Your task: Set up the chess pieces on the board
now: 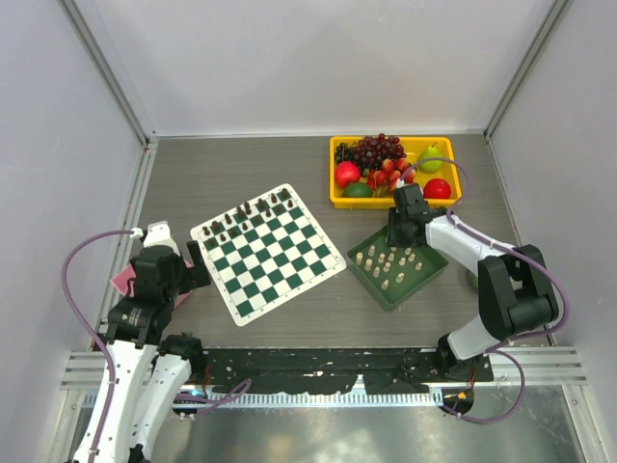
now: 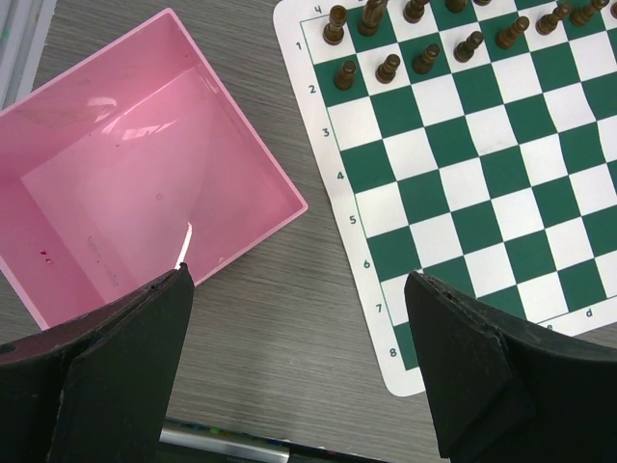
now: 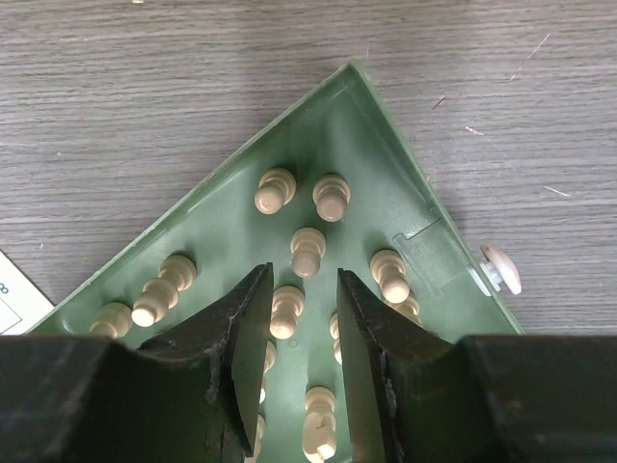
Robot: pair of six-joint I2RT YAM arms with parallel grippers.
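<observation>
Chess pieces [image 3: 308, 251] not yet on board [image 1: 268, 253], most in green tray [image 3: 386, 174]; right fingers [image 3: 241, 338] loosely straddle one, left fingers [image 2: 125, 357] spread wide

The board [image 1: 267, 253] is lying mid-desk [image 1: 241, 164], with the other pieces [image 1: 253, 210] standing in two rows along its far left edge. The box [image 2: 116, 193] is sitting just left of the board. The tray [image 1: 388, 299] is sitting near the board's right corner, holding the chess pieces [image 1: 386, 260]. One knob is fixed to the outside of the tray's edge. The fruit bin [image 1: 366, 202] is sitting behind the tray.
</observation>
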